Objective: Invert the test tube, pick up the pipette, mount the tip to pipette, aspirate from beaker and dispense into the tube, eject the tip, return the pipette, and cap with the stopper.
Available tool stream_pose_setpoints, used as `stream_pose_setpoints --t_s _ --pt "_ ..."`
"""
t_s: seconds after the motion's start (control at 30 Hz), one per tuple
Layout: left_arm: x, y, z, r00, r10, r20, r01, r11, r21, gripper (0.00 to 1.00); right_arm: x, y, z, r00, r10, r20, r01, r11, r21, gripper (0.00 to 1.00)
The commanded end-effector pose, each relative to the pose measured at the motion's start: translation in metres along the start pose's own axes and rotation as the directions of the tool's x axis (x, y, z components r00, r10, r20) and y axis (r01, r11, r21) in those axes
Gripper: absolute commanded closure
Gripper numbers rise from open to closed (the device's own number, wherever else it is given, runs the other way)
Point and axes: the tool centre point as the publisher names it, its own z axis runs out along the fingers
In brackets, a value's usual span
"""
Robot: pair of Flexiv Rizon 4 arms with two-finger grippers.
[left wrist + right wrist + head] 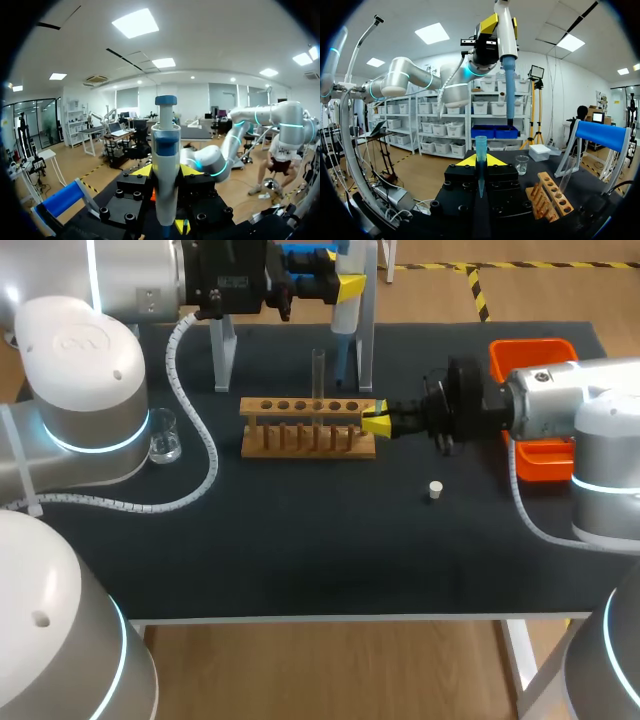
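Your left gripper [166,172]: jaws clamp smooth white-blue cylindrical pipette [165,135] | right gripper [480,162]: jaws pinch translucent blue conical tip [480,146] | glass tube [318,370] upright in wooden rack [308,440]

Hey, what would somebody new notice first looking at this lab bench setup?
The left gripper holds the pipette upright, high over the far side of the table. The right gripper grips a blue tip at the end of the wooden rack, where one test tube stands upright.
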Motion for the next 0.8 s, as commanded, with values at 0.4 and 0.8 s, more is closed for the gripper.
stream_pose_setpoints --t_s 0.4,0.8 --pt "0.000 0.000 0.001 1.000 -0.001 0.003 0.001 1.000 0.000 1.00 -0.027 -0.004 0.032 1.000 0.018 0.019 -0.018 1.000 0.004 1.00" --pt "0.000 0.000 0.001 1.000 -0.001 0.003 0.001 1.000 0.000 1.00 -0.038 -0.010 0.045 0.999 0.033 0.038 -0.033 0.999 0.005 1.00"
